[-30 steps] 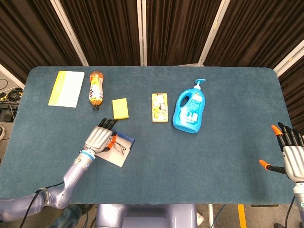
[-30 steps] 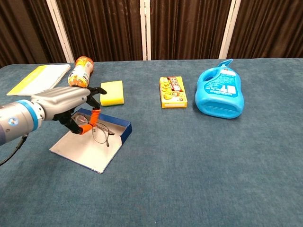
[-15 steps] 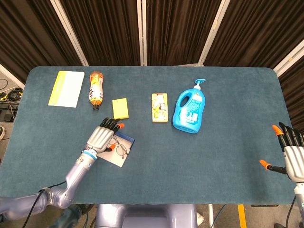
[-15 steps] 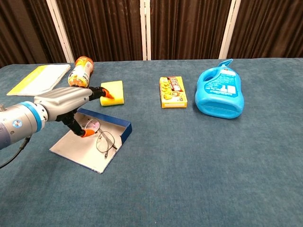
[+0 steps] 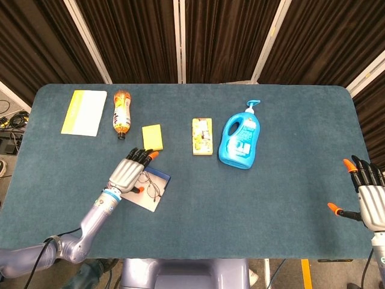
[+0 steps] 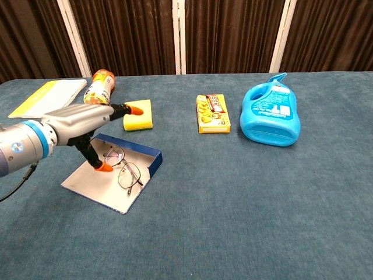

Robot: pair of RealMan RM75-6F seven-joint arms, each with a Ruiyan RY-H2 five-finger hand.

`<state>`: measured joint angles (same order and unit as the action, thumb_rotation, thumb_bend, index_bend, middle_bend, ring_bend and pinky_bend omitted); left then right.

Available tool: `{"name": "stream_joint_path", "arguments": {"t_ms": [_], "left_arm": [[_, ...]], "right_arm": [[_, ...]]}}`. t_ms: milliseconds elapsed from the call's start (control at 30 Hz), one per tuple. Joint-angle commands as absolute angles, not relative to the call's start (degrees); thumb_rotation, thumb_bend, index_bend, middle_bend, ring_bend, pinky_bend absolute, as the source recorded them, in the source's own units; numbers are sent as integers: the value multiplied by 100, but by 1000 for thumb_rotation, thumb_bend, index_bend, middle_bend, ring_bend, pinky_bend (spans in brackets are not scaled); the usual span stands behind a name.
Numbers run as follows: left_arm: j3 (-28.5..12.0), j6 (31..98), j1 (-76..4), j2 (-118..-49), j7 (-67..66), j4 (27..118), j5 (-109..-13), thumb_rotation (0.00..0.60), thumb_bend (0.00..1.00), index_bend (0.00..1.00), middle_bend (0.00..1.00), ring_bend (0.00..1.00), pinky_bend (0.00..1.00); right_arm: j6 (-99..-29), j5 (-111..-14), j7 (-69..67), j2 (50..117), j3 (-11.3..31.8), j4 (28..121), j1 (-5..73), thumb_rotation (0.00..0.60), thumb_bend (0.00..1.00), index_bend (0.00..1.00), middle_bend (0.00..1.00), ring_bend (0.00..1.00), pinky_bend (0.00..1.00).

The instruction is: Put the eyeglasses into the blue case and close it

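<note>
One step looks done: eyeglasses point(image 6: 123, 166) lie loose in the open blue case point(image 6: 148, 156), lid point(image 6: 93, 188) flat on the worktop point(image 6: 233, 204). My left hand point(image 6: 81, 123) hovers over it, fingers spread, holding nothing. Right hand point(image 5: 368, 191) idles open at the worktop's 4 o'clock edge. Next I'd say: get under the lid's 7 o'clock edge and fold it shut.

Eyeglasses point(image 6: 123, 168) in open case point(image 6: 111, 178); sponge point(image 6: 139, 115) behind.
</note>
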<state>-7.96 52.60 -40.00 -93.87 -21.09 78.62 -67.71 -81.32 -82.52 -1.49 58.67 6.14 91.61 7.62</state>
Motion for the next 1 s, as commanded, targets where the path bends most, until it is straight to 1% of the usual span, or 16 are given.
{"name": "stream_joint_path", "arguments": {"t_ms": [33, 67, 133, 667, 1000], "left_arm": [[-737, 5133, -4089, -9501, -2192, 7726, -6718, 600, 48, 0, 0, 0, 0], [-729, 5124, -4104, -9532, -2206, 7693, -6718, 600, 18, 0, 0, 0, 0], [-732, 5146, -4133, -9615, -2180, 7618, -6762, 600, 0, 0, 0, 0, 0], [-852, 5025, -4376, -9972, -2187, 7088, -6661, 600, 0, 0, 0, 0, 0], [-944, 5010, -4492, -10028, -2175, 6969, -6614, 600, 1, 0, 0, 0, 0]], "right_arm": [[-8099, -8217, -145, 5882, 622, 9135, 775, 600, 0, 0, 0, 0, 0], [-8091, -8206, -144, 5885, 623, 9127, 776, 600, 0, 0, 0, 0, 0], [-8075, -8178, -139, 5892, 627, 9106, 777, 600, 0, 0, 0, 0, 0], [-7977, -8060, -83, 5950, 643, 9022, 805, 600, 0, 0, 0, 0, 0], [-7942, -8018, -95, 5962, 650, 8982, 812, 600, 0, 0, 0, 0, 0]]}}
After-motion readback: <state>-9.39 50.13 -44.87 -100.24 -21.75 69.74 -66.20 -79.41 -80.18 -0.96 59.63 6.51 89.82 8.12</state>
